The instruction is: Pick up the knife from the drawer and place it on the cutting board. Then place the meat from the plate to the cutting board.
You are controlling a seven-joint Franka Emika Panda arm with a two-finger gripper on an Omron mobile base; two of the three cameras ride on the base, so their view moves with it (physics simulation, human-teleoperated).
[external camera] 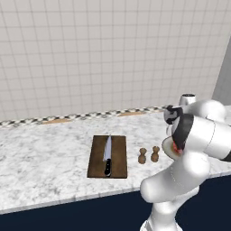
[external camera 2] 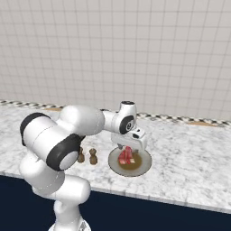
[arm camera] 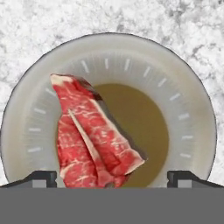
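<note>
Above the plate (arm camera: 192,109) on the marble surface (external camera 2: 189,153), right of the cutting board (external camera: 107,157) where the knife (external camera: 108,155) already lies, the pincer (arm camera: 112,177) hangs wide open and empty, and should descend straight to straddle the meat (arm camera: 89,131) across its narrow width before closing.

You see a speckled grey-white marble bench (external camera: 40,153) with a smooth, faintly glossy top. On it lies a matt dark-brown wooden cutting board (external camera: 108,156) carrying a knife (external camera: 107,154) with a satin silver-grey metal blade and a black handle. The round pale-rimmed plate (arm camera: 188,109) looks glazed ceramic; the red-pink marbled meat (arm camera: 89,131) looks moist.
</note>
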